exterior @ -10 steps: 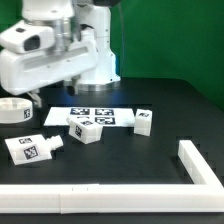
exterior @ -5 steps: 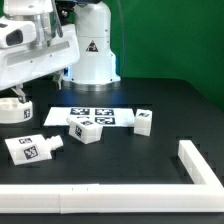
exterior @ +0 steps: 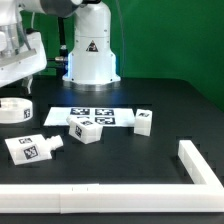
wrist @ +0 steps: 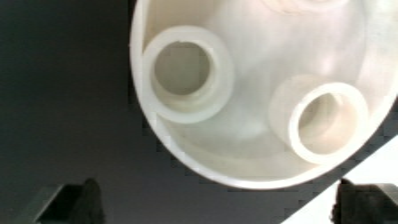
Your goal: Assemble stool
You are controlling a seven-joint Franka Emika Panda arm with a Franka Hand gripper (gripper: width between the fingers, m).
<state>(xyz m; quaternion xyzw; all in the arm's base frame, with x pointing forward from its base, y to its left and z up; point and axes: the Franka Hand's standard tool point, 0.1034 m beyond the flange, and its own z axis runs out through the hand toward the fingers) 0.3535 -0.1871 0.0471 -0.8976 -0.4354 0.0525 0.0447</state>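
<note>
The stool's round white seat (exterior: 12, 109) lies at the exterior view's far left edge. In the wrist view the seat (wrist: 249, 135) fills most of the picture, showing two ring-shaped sockets. My gripper (exterior: 18, 84) hangs just above it, and it is open (wrist: 217, 205), with both dark fingertips (wrist: 71, 202) apart and nothing held between them. Three stubby tagged legs lie loose on the black table: one (exterior: 30, 148) near the front left, one (exterior: 85, 128) in the middle, one (exterior: 144, 121) further to the right.
The marker board (exterior: 96, 114) lies flat behind the middle leg. A long white border rail (exterior: 90, 203) runs along the front edge and turns up at the right (exterior: 196, 160). The robot's white base (exterior: 92, 50) stands at the back.
The arm has swung toward the exterior view's left and now sits over the seat. The gripper has stayed open. The legs have not moved.
</note>
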